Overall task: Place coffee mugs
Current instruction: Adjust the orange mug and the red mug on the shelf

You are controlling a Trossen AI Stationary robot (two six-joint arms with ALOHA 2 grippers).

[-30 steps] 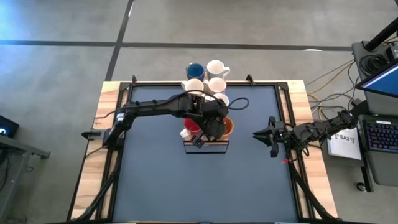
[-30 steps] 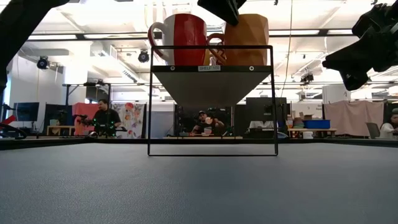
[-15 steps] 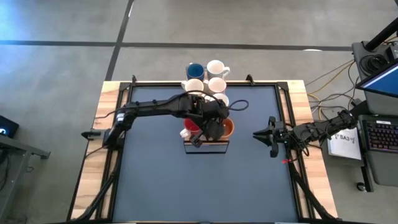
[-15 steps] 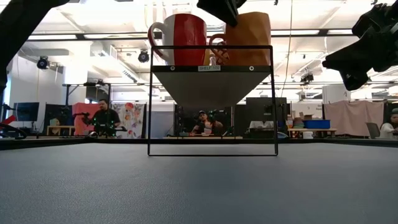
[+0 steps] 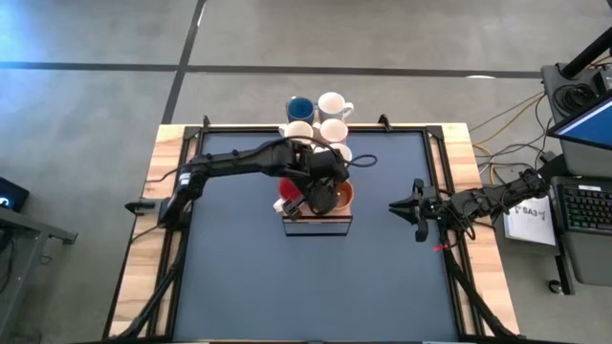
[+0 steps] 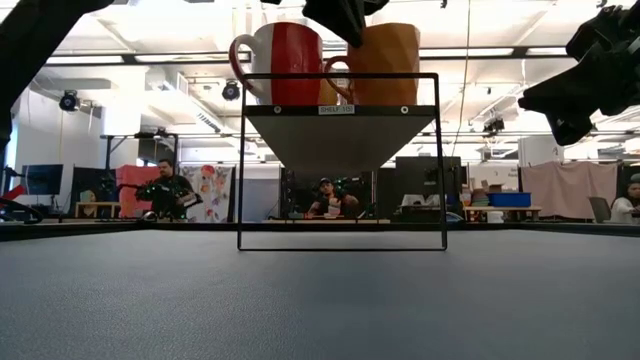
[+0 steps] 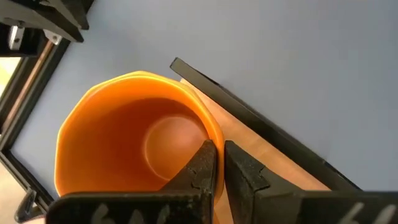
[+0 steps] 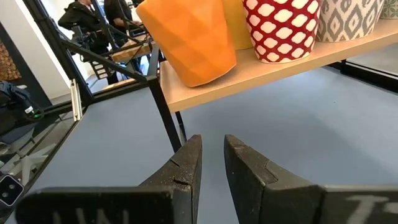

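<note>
Currently noted:
Left gripper (image 7: pixel 216 171): clamped on orange mug (image 7: pixel 134 134) rim, for seating on wooden board (image 7: pixel 273 158).
Right gripper (image 8: pixel 211 163): held narrowly parted, empty.

The brown-orange mug (image 7: pixel 134 140) looks like smooth glazed ceramic with a soft sheen inside, its outer wall faceted. It stands on a pale, matt light-wood board (image 8: pixel 273 68) carried by a thin black metal frame (image 6: pixel 340 160). The tabletop (image 5: pixel 316 287) is a matt, finely grained dark grey-blue, edged in pale wood.
</note>
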